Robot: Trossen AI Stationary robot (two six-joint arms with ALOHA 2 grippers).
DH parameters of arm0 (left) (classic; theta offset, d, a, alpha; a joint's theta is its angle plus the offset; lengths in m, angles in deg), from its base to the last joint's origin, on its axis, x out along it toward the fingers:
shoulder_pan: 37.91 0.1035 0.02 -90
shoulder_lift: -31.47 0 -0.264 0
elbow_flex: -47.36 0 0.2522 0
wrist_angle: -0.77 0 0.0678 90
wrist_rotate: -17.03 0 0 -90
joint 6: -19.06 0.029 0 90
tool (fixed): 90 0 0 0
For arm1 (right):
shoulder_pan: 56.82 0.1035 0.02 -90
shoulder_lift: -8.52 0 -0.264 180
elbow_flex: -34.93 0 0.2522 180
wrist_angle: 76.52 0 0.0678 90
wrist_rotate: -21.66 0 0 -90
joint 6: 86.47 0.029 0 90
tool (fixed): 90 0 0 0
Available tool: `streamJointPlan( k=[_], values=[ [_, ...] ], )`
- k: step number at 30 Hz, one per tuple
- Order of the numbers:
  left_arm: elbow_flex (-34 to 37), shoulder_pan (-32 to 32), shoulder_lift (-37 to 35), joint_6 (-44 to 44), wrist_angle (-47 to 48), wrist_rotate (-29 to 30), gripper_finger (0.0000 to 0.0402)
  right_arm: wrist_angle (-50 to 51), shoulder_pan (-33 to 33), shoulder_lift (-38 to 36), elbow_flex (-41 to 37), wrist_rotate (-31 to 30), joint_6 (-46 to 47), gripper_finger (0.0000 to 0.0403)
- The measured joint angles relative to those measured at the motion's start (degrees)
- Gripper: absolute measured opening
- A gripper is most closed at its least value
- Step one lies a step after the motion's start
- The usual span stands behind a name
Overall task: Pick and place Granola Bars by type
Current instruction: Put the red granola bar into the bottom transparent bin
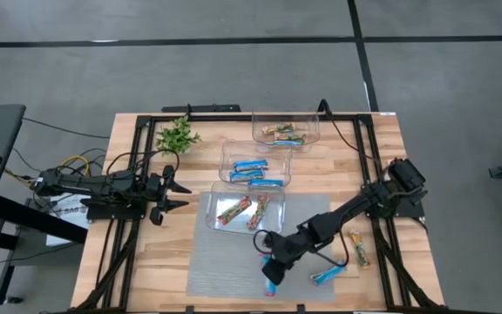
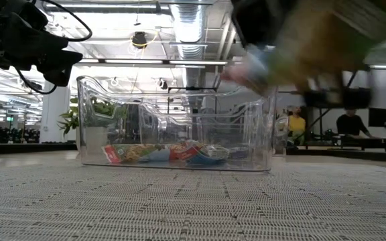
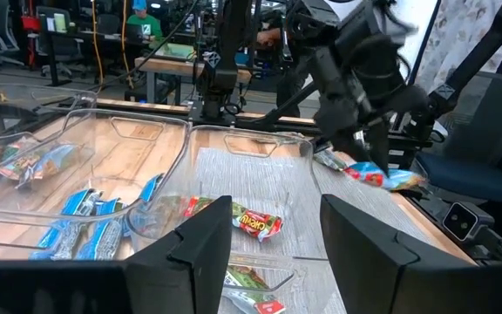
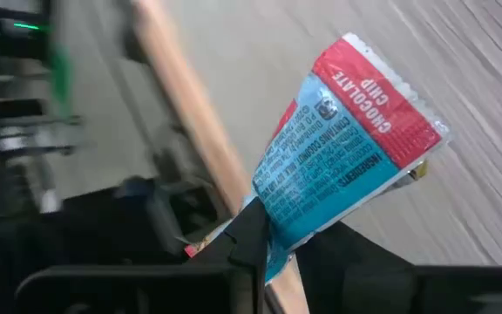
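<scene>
My right gripper [image 1: 273, 264] hovers over the grey mat near the table's near edge, shut on a blue granola bar with a red end [image 4: 338, 148]. That bar also shows in the left wrist view [image 3: 377, 176]. Three clear bins hold sorted bars: orange-brown ones in the far bin [image 1: 286, 133], bright blue ones in the middle bin [image 1: 255, 170], red multicolour ones in the near bin [image 1: 240, 211]. A loose blue bar [image 1: 325, 276] lies flat on the mat. An orange-brown bar [image 1: 358, 249] lies on the wood. My left gripper [image 1: 171, 196] waits open at the table's left. My right gripper pinches the blue bar between its two fingers near the middle of the wrapper [image 4: 273, 228]. The rest of the bar sticks out past the fingertips, its red "chocolate chip" end [image 4: 382, 113] free. The bar is lifted clear of the mat.
A small green plant [image 1: 177, 135] stands at the far left of the table. The grey mat [image 1: 225, 270] covers the near middle. Black frame rails run along the table's edges. People sit at desks in the room beyond.
</scene>
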Motion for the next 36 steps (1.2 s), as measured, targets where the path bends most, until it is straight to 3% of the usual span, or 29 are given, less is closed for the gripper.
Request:
streamJointPlan(
  k=[11,15,19,27,36],
  values=[
    [0.0,0.0,0.0,0.0,0.0,0.0,0.0168,-27.1,-7.2,-0.1,0.0,2.1,-14.6,0.0044],
    [0.0,0.0,0.0,-0.1,0.0,0.0,0.0168,-39.4,-10.4,-0.1,0.0,4.0,-16.2,0.0043],
    [0.0,0.0,0.0,0.0,0.0,0.0,0.0168,-44.6,-12.6,-0.2,0.1,4.1,-16.3,0.0044],
    [0.0,0.0,0.0,-0.1,0.0,0.0,0.0168,-39.0,-14.4,-3.2,0.1,4.3,-20.8,0.0044],
    [0.0,0.0,0.0,0.0,0.0,0.0,0.0168,-15.0,-16.9,-11.0,0.1,1.2,-31.2,0.0044]
  ],
)
